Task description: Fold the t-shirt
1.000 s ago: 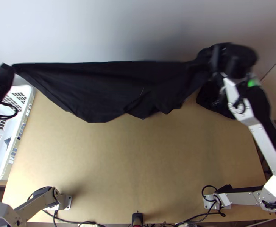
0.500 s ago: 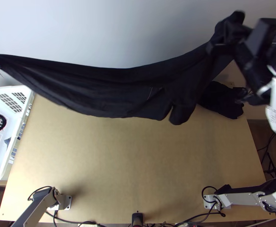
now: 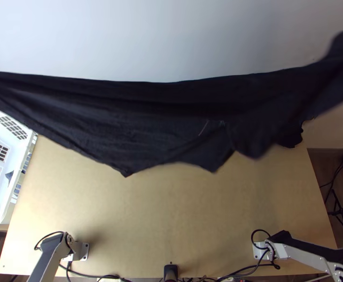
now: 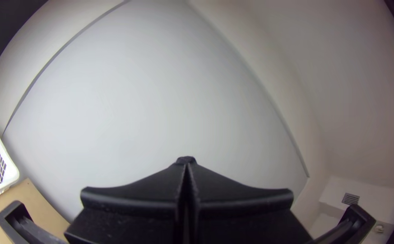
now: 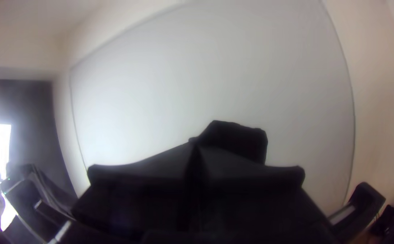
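As the closed left hand (image 4: 186, 163) and right hand (image 5: 194, 145) grip the t-shirt (image 3: 147, 117), overpulling risks slippage. Uneven lowering risks creases.

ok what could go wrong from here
The t-shirt looks stretched wide, so it might slip from the left pincer, where just a little dark cloth seems to show at the tips. Lowered here, its left side could snag the white basket it partly overlaps in the top view.
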You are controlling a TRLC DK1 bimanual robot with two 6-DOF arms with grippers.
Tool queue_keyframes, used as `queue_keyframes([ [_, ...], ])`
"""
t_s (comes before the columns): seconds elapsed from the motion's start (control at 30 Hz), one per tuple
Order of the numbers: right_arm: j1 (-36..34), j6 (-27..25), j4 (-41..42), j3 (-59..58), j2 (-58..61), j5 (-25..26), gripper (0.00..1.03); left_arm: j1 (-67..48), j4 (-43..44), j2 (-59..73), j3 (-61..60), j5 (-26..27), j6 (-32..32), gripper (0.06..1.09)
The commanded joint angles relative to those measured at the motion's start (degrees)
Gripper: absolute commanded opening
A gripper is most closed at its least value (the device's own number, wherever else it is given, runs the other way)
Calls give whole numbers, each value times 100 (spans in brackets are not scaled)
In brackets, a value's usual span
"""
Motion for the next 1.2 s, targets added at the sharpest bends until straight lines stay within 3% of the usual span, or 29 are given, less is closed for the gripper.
queue_keyframes([
  [0.0,-472,466,-70,298,-567,-396,3,144,-149,-301,344,-54,-230,9],
  [0.17,-525,844,-43,219,-857,-581,3,153,-132,-442,423,-177,-221,9],
  [0.4,-700,1450,-87,96,-1464,-1319,3,153,-140,-1084,256,-194,-529,9],
  [0.53,-920,1907,-254,70,-1640,-1855,3,92,-307,-1523,256,-194,-529,9],
  [0.63,-920,2013,-360,-264,-1745,-1978,3,4,-466,-1716,89,-247,-371,9],
  [0.83,-902,1916,-228,-2057,-1868,-1952,3,-31,-325,-1804,-957,-317,-124,9],
  [1.17,-1157,1336,1469,-6030,-2316,-1943,3,-93,923,-1743,-3251,-212,245,9],
])
